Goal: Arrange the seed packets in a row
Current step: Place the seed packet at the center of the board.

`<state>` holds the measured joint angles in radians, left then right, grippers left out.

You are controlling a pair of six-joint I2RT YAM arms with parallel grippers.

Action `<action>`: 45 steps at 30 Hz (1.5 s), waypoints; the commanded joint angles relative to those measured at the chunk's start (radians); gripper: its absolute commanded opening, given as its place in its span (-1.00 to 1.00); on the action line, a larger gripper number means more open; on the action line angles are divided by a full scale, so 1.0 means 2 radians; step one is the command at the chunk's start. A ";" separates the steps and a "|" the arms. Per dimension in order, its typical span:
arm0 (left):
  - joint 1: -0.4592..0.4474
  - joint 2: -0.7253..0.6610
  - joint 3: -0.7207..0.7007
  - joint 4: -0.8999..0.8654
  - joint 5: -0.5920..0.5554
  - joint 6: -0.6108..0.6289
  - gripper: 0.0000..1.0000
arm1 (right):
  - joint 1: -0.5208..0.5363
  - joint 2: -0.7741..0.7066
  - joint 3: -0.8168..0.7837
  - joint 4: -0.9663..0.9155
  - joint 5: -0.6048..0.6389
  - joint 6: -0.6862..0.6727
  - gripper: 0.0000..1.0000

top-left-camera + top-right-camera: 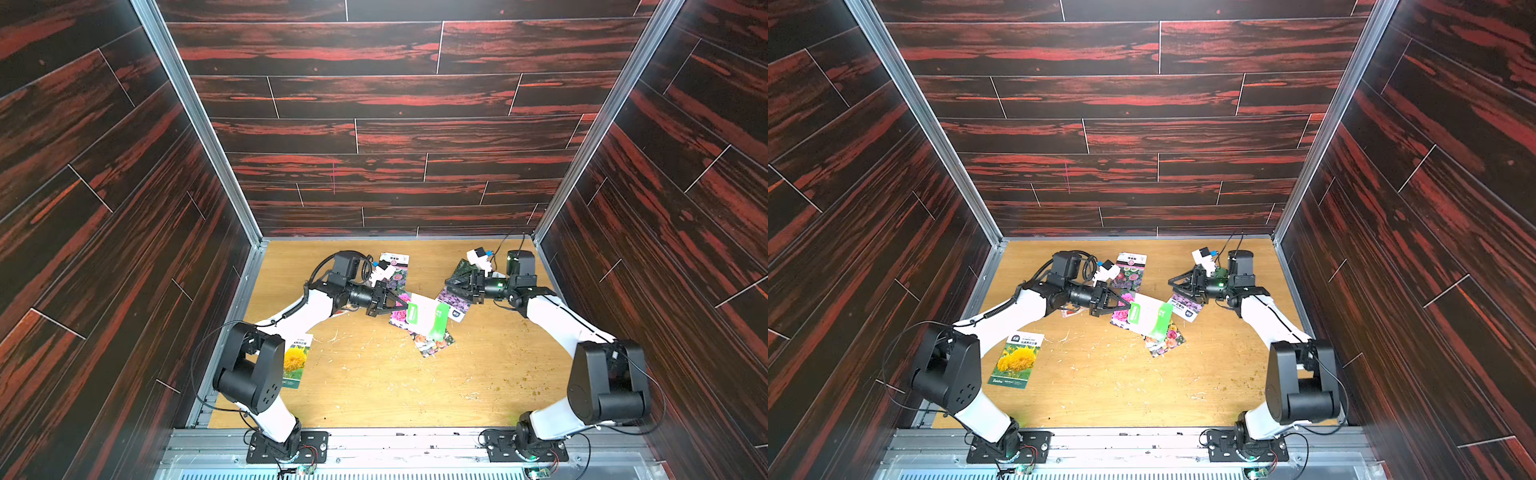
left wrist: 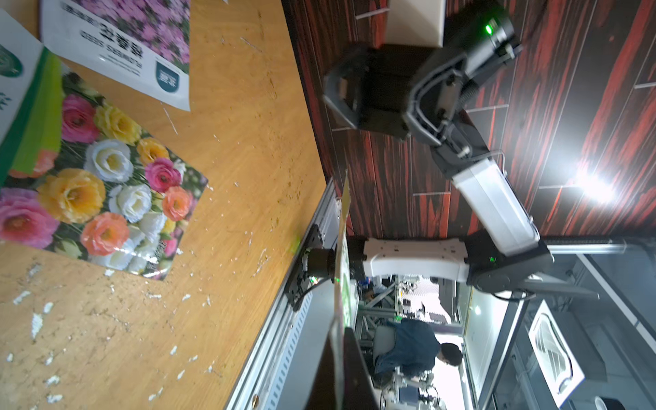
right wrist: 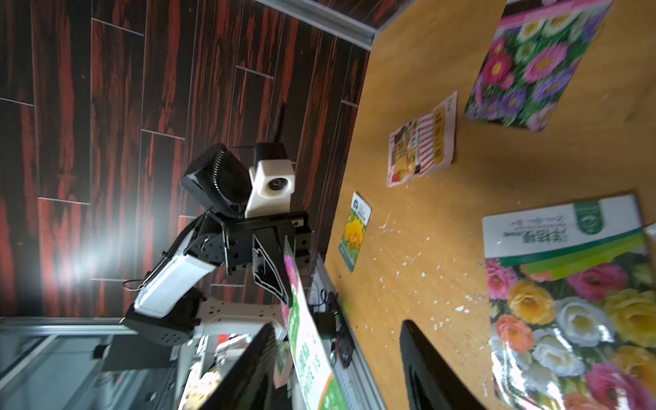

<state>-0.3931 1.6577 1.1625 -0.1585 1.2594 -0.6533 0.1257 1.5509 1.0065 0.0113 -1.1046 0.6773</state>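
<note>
**Left jaws pinch a lifted packet; right jaws stand spread at its free end**

The left gripper (image 1: 397, 301) is pressed tight on the pink-flowered end of a green-and-white packet (image 1: 428, 316) and holds it off the wood. The right wrist view shows that packet edge-on (image 3: 301, 319). The right gripper (image 1: 453, 286) has its jaws spread. In its own wrist view the packet's free end runs between the two black fingers (image 3: 433, 369), close to one of them. Whether it touches that finger cannot be told.

Under the lifted packet the rose packet (image 1: 432, 347) lies flat, and in both top views its upper part is hidden. Just beside it, toward the right arm, the purple-flower packet (image 1: 453, 306) lies partly under the right gripper. The left wrist view shows a narrow strip of wood between these two (image 2: 124, 42).

Behind the left gripper the aster packet (image 1: 397, 272) lies toward the back wall, with one corner covered by the wrist camera. The cartoon-shop packet (image 3: 422, 142) sits under the left forearm, and only a sliver of it shows in a top view (image 1: 1071, 311). The sunflower packet (image 1: 1017, 359) lies alone near the table's left edge, beside the left arm's elbow and well apart from the cluster.

The table (image 1: 395, 395) is open wood with pale flecks from the cluster forward to the metal rail (image 1: 415, 440) along the front edge, and also toward the right arm's base. Walls close off the left, right and back edges.
</note>
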 commanded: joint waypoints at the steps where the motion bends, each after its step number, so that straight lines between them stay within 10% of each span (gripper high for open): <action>1: -0.002 -0.016 0.019 -0.079 0.033 0.059 -1.00 | 0.029 0.015 0.003 0.007 -0.044 -0.002 0.18; 7: -0.001 0.035 0.097 -0.310 0.071 0.250 -1.00 | 0.071 0.027 0.017 -0.018 -0.062 -0.037 0.16; 13: 0.008 0.174 0.252 -0.818 0.111 0.730 -1.00 | 0.090 0.027 0.025 -0.038 -0.069 -0.058 -0.11; 35: 0.016 0.201 0.258 -0.822 0.107 0.719 -1.00 | 0.156 0.043 0.056 -0.148 -0.046 -0.130 -0.07; 45: 0.026 0.204 0.261 -0.822 0.107 0.715 -1.00 | 0.158 0.041 0.068 -0.168 -0.033 -0.142 -0.86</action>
<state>-0.3492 2.0850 1.6573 -1.5890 1.4670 0.7605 0.4427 1.6253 1.1122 -0.2882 -1.1748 0.4213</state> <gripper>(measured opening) 0.053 0.079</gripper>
